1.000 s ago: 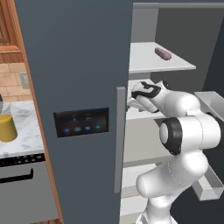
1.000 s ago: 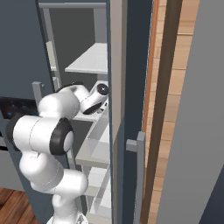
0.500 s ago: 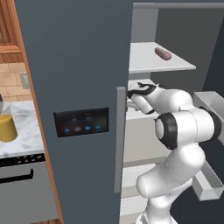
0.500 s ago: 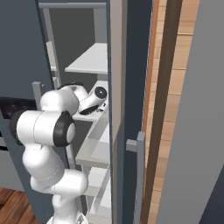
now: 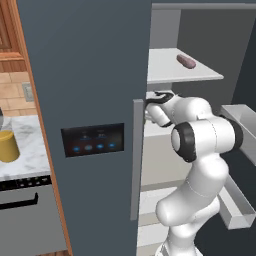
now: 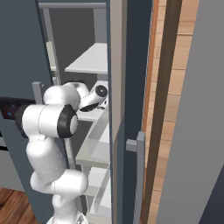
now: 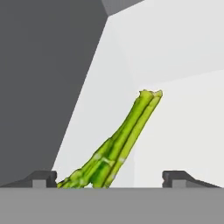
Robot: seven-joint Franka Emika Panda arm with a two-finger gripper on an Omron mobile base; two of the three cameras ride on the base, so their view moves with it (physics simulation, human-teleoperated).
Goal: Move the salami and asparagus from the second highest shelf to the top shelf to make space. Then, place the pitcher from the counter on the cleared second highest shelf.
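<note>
The asparagus (image 7: 120, 142), a green bunch of stalks, lies on the white second highest shelf (image 7: 183, 131), its lower end between my fingertips (image 7: 43, 177). My gripper (image 7: 109, 180) is open, with both tips clear of the stalks. In the left base view the gripper (image 5: 151, 104) reaches in under the top shelf (image 5: 200, 75), partly behind the door edge. The pinkish salami (image 5: 186, 61) rests on that top shelf. Far left, the mustard-yellow pitcher (image 5: 7, 146) stands on the marble counter (image 5: 30, 157). In the right base view my hand (image 6: 98, 94) sits above the second highest shelf (image 6: 94, 116).
The dark grey fridge door (image 5: 85, 75) with its control panel (image 5: 92, 140) stands close on the arm's left. Grey door bins (image 5: 240, 125) jut out on the right. A grey appliance front (image 5: 25, 215) sits under the counter. A wooden panel (image 6: 175, 109) flanks the fridge.
The hand has pushed a little farther into the fridge along the second highest shelf, and the elbow has swung with it. The salami and pitcher have not moved.
</note>
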